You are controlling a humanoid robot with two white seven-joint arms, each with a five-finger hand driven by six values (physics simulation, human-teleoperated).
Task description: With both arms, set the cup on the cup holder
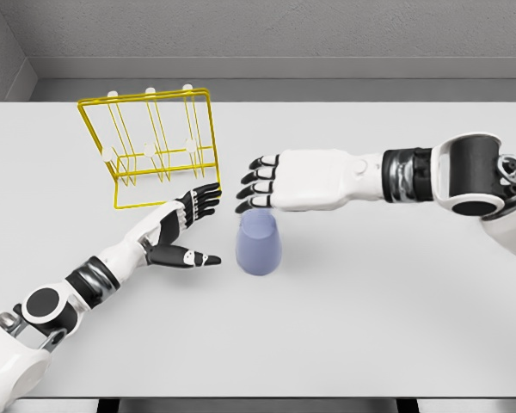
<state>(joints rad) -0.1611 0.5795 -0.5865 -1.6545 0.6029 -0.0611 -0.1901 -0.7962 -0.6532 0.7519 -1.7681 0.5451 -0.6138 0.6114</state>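
Observation:
A pale blue cup (260, 244) stands on the white table (370, 327) near the middle. The yellow wire cup holder (155, 146) with white-tipped pegs stands at the back left. My left hand (192, 225) lies just left of the cup, fingers spread and thumb pointing toward it, with a small gap between them. My right hand (260, 184) hovers just behind and above the cup's top, palm down, fingers extended to the left, holding nothing.
The table's front edge runs along the bottom of the view. Grey walls rise behind the table's far edge.

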